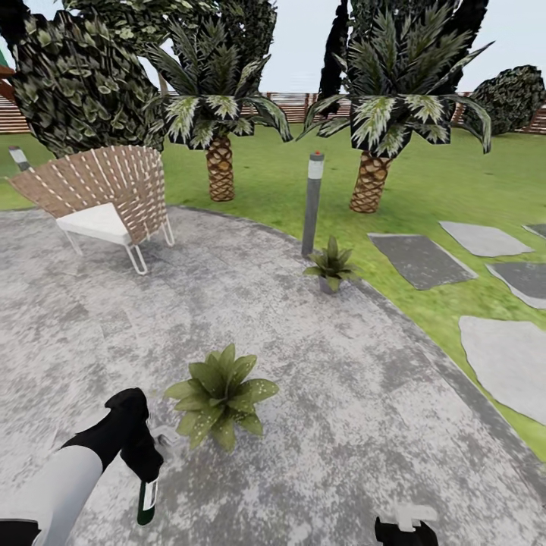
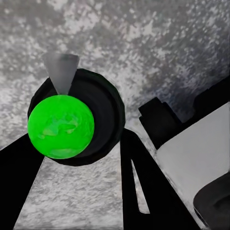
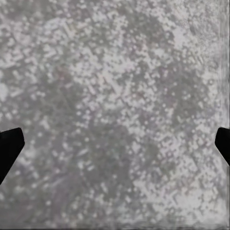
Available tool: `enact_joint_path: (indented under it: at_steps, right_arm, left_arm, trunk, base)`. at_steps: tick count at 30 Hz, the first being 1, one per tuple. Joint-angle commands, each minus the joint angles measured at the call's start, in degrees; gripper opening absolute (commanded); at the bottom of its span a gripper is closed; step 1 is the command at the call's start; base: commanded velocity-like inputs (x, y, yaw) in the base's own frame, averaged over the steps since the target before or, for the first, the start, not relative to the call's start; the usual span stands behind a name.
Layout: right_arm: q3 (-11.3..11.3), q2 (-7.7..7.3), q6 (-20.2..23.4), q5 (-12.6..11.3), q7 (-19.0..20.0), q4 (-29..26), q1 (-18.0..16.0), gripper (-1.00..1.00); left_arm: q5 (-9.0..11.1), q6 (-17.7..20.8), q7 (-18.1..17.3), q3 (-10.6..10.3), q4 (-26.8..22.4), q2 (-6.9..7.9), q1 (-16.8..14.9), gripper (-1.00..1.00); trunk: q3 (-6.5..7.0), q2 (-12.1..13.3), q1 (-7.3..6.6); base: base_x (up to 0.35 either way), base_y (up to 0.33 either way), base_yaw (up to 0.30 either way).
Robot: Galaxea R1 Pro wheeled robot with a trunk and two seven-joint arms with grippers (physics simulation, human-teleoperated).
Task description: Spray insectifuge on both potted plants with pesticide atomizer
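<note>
Outdoors on the round paved patio [image 1: 318,425], the pesticide atomizer [image 1: 147,497] is seen gripped in the left gripper [image 1: 144,462], whose black jaws are closed around the bottle just beside the nearer potted plant [image 1: 220,400]. The bottle is held hanging downward from the gripper, its pale label visible, clear of the paving below. In the left wrist view the atomizer [image 2: 72,117] is shown end-on between the black fingers [image 2: 143,191], with a bright green round surface framed by a dark ring and a grey pointed part beyond it, mottled paving behind.

The nearer potted plant is set well inside the patio, with bare paving open on every side of it. The farther potted plant [image 1: 331,267] is placed close to the patio's curved edge, just beside a grey bollard lamp [image 1: 312,203] that stands where the paving meets the lawn [image 1: 303,159]. A wicker chair [image 1: 106,199] is seen well apart from the nearer plant, across a broad stretch of open paving. Beyond the patio's edge, flat stepping stones [image 1: 421,259] are laid in the grass, and two palms [image 1: 220,163] are backed by a slatted fence [image 1: 299,106].

The right gripper [image 1: 406,527] is caught at the lower edge of the head view; in the right wrist view its black fingertips [image 3: 8,149] are held wide apart, jaws open over bare paving.
</note>
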Motion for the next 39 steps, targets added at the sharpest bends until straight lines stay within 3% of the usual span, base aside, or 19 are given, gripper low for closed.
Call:
enact_joint_path:
  at_steps: [1, 6, 20, 23, 26, 28, 35, 39]
  right_arm:
    - [0.5, 0.0, -0.2, -0.6, -0.1, 0.0, 0.0, 1.0]
    - [0.4, -0.03, -0.2, -0.6, -0.1, 0.0, 0.0, 1.0]
    - [0.5, -0.11, -0.2, -0.4, -0.1, 0.2, 0.0, 1.0]
    - [0.5, -0.09, -0.2, -0.5, -0.1, 0.1, 0.0, 1.0]
    - [0.5, -0.04, -0.2, -0.5, -0.1, 0.1, 0.0, 1.0]
    - [0.5, -0.06, -0.2, -0.5, -0.1, 0.1, 0.0, 1.0]
    - [0.5, -0.02, -0.2, -0.5, -0.1, 0.2, 0.0, 1.0]
    - [0.6, 0.0, -0.2, -0.5, -0.1, 0.2, 0.0, 1.0]
  left_arm:
    - [-0.2, 0.5, -0.3, -0.4, -0.1, 0.11, 0.1, -1.0]
    - [0.3, 0.7, 0.8, -0.1, -0.8, -1.42, 0.2, -1.0]
    - [-0.1, 0.7, 1.3, -0.2, -0.8, -1.17, 0.2, -1.0]
    - [-0.2, 0.7, 3.5, -0.4, -0.2, -0.96, 0.3, -1.0]
    - [0.3, 0.6, 8.4, -0.2, 0.0, -1.21, 3.4, -1.0]
    - [0.5, 0.6, 9.7, -0.1, 0.0, -1.32, 4.0, -1.0]
    - [0.9, 0.5, 10.8, 0.1, -0.3, -1.42, 4.5, -1.0]
    - [2.8, 0.5, 11.2, 0.1, -0.5, -1.49, 4.7, -1.0]
  trunk:
    - [-0.05, 0.0, -0.01]
    - [-0.05, 0.0, -0.01]
    - [-0.05, 0.0, -0.01]
    - [-0.05, 0.0, -0.01]
    - [-0.05, 0.0, -0.01]
    - [-0.05, 0.0, -0.01]
    - [-0.05, 0.0, -0.01]
    - [-0.05, 0.0, -0.01]
  base:
    - [0.0, 0.0, -0.26]
    - [0.0, 0.0, -0.262]
    - [-0.073, 0.224, -0.035]
    - [-0.005, 0.331, -0.078]
    - [-0.001, 0.336, -0.252]
    - [0.0, 0.337, -0.283]
    - [0.106, 0.306, -0.29]
    - [0.026, 0.047, -0.151]
